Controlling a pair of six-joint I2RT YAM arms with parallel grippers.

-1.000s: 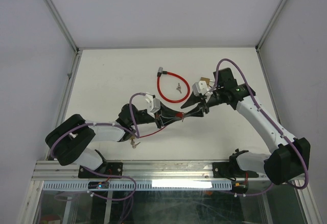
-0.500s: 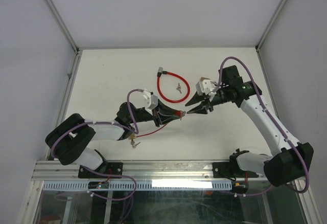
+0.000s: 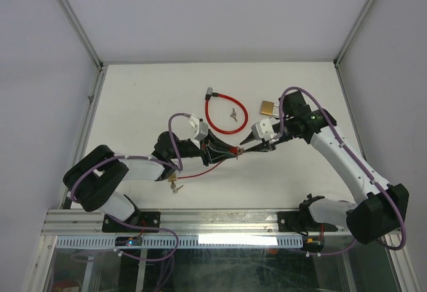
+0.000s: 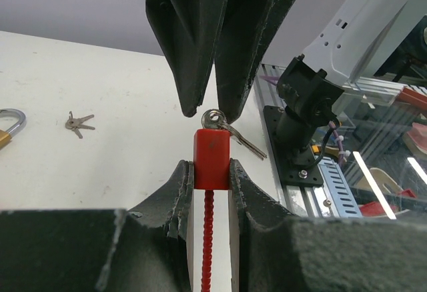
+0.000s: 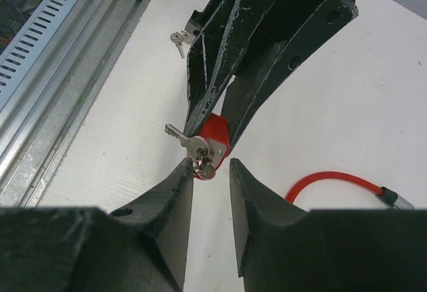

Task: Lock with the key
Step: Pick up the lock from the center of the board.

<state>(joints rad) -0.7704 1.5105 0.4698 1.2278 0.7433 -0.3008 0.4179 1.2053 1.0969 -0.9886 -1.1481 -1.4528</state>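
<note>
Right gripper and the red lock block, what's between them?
A silver metal key on a ring, at the end of the red rectangular lock block, as the right wrist view shows.

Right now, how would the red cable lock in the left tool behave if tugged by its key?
The red lock body looks rigid and squarely pinched by the left tool, so it probably holds. Its ribbed cable likely flexes and trails. The spare key on its ring may swing.
</note>
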